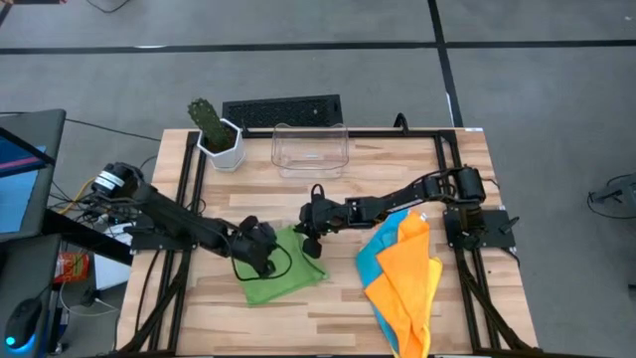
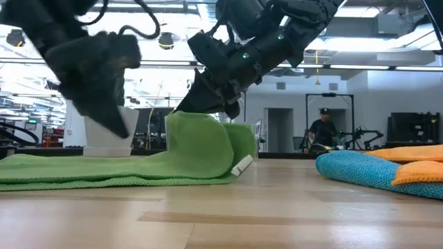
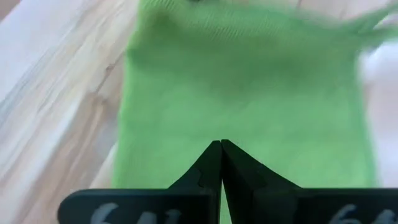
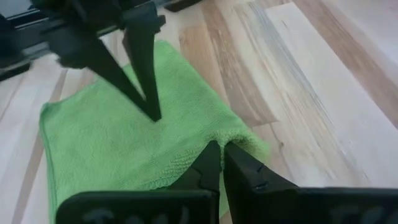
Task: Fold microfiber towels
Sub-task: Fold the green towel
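Observation:
A green microfiber towel (image 1: 283, 268) lies on the wooden table, left of its middle, with one side raised into a hump (image 2: 204, 142). My right gripper (image 4: 222, 149) is shut on that raised side, reaching in from the table's right. My left gripper (image 2: 123, 128) is shut and points steeply down, its tips a little above the flat part of the green towel (image 4: 106, 143). An orange towel (image 1: 407, 283) lies on a blue towel (image 1: 376, 254) in a heap near the right edge. My right gripper pinches a bunched edge of the green towel (image 4: 244, 140) between its two fingers, slanting down from the table's right. That edge is lifted off the table and curls over (image 2: 208, 124), while the remainder of the towel (image 2: 83, 169) lies flat.
A clear plastic bin (image 1: 310, 149) stands at the far middle of the table, with a cactus in a white pot (image 1: 217, 134) to its left and a black slab (image 1: 281, 109) behind them. A person (image 2: 320, 131) stands in the room beyond.

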